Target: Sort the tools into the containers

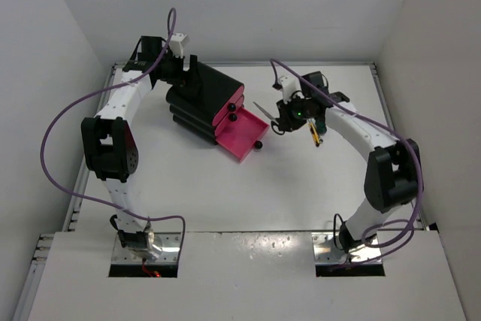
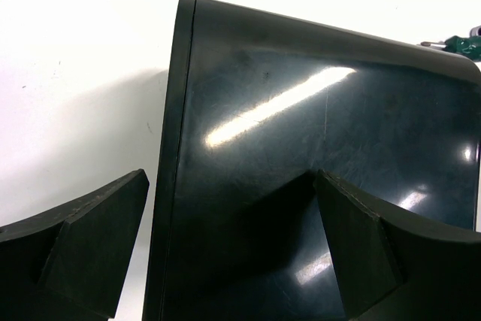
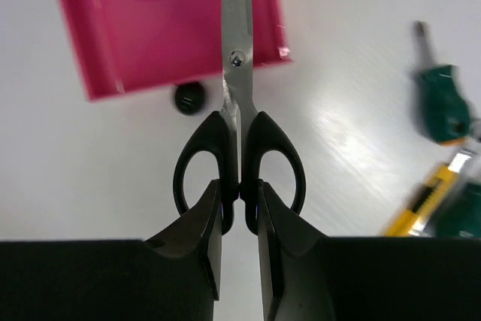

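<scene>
Zero tools in the containers so far, as far as I can see: the bit of the open bottom drawer (image 3: 150, 28) that shows is bare pink. The right gripper (image 3: 239, 193) is pinched down narrow on the handles of the black scissors (image 3: 239, 103), with the blades pointing out over the drawer's rim, so I'd say that one is about to go in first. The green-handled screwdriver (image 3: 443, 103) and the yellow-handled tool (image 3: 422, 202) are lying on the table (image 1: 225, 201) off to the right of the drawer, both waiting their turn. Can't spot the thin wrench anywhere. The upper two drawers (image 1: 229, 110) look closed. At the far left, the left gripper (image 2: 231, 176) sits spread wide at the back of the black cabinet (image 2: 316, 148), one finger off its edge; probably bracing it, though I can't tell if it touches.
</scene>
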Motion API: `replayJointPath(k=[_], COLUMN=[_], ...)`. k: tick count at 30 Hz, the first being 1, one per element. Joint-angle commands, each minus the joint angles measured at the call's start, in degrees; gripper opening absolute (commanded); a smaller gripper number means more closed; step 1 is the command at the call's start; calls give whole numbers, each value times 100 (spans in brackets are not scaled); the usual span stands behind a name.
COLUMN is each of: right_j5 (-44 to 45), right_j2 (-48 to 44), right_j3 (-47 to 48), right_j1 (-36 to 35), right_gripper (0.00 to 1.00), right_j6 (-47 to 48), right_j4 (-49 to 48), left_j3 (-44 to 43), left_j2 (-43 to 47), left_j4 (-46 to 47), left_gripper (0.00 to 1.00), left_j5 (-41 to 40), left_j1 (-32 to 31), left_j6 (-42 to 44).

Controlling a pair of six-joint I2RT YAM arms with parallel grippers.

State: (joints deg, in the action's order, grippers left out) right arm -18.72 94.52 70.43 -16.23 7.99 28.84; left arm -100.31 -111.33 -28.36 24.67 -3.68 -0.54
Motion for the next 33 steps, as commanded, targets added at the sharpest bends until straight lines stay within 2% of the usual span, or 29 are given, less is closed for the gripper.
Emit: replayJointPath(k=[1,7,25,30,31,33], right_j5=[-352,-668,-457,-396,-465,-685], right_j2=[399,1147,2439,2510,2510,2510], right_j3=[400,849,1921,1842,1842,1790], right_j1=[-380,-626,-1049,-1049,-1049,-1049], right_gripper=[0,0,1,2,5,22], right_j6=[-1068,-2045,-3110,-3313,-3391,-3497], right_j4=[78,210,-10,-571,-651,-713], left_j3=[328,468,574,627,627,627], left_j2=[-390,-275,-275,-275,-275,-275], left_j4=[-697,-645,-592,-539,-539,-539], left_gripper=[99,99,99,99,99,99], left_j5=[-489,-542,-542,-542,-542,-489], left_j1=[-80,-80,-80,-80,-80,-80], left_j6=[273,273,326,326,326,326])
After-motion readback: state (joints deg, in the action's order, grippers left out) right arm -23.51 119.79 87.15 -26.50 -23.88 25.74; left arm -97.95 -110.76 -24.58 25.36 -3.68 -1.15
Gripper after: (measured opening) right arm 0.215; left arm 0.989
